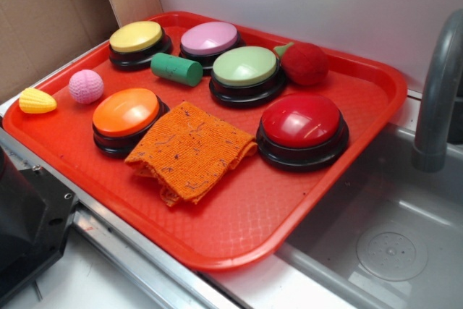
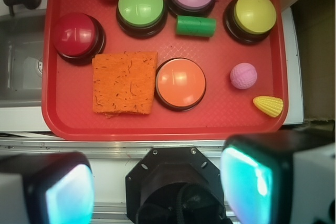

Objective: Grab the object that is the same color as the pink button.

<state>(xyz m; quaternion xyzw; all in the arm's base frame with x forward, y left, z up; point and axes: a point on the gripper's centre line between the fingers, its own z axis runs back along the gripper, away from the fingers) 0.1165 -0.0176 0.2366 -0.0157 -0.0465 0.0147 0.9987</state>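
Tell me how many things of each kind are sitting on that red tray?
Push buttons: 5 (yellow, pink, green, orange, red)
Toy foods: 2 (corn, strawberry)
Pink ball: 1
Green cylinder: 1
Orange cloth: 1
Total: 10
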